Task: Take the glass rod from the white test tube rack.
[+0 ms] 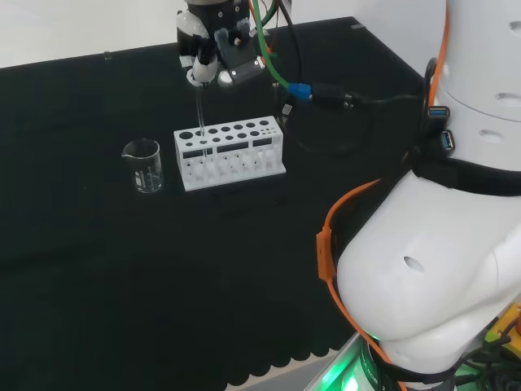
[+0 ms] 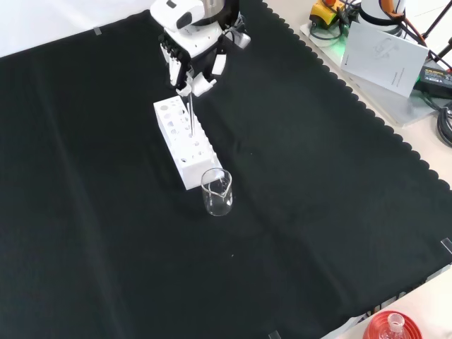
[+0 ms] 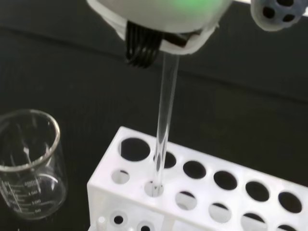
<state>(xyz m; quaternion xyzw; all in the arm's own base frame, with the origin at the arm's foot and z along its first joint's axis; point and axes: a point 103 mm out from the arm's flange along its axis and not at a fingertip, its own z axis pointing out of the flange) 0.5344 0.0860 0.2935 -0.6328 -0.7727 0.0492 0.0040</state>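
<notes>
Black cloth covers the tabletop (image 2: 296, 212). On it stands the rack (image 2: 185, 143), a beaker (image 2: 217, 192) just beside its end. Above the rack the robot hand (image 2: 189, 60) pinches the rod (image 3: 163, 125), which hangs upright with its lower tip in a hole.

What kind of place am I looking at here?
Probably a robotics lab set up as a chemistry bench: a hand holds a glass rod over a white test tube rack, with a glass beaker on black cloth.

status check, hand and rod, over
Hand shut on glass rod. Rod upright, lower end in white rack. Beaker beside rack, clear of rod.
</notes>
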